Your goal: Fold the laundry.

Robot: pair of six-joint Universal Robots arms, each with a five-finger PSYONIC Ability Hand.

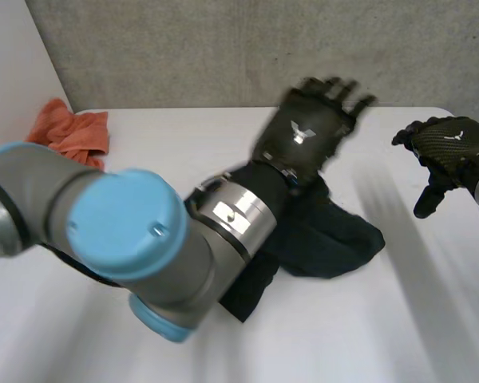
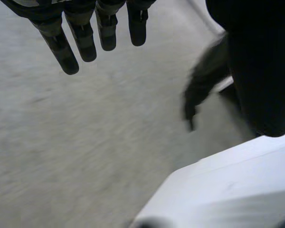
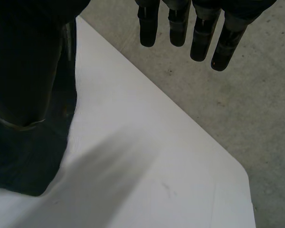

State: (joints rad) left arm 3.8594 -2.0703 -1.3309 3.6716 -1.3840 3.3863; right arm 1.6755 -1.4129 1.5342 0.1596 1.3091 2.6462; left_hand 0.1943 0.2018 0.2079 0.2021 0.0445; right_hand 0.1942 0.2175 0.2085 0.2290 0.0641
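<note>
The dark cloth (image 1: 335,239) is bunched on the table (image 1: 431,319) under the left arm (image 1: 128,231), and nothing is held by the open left hand (image 1: 307,132) or right hand (image 1: 447,148), so it might get swept askew by that arm.

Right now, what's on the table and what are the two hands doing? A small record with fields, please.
Surface: white table
Dark cloth: crumpled mid-table, under the left arm
Orange cloth: bunched at the far left corner
Left hand: open, above the dark cloth, holding nothing
Right hand: open, right of the dark cloth, holding nothing
Folding: not yet done
</note>
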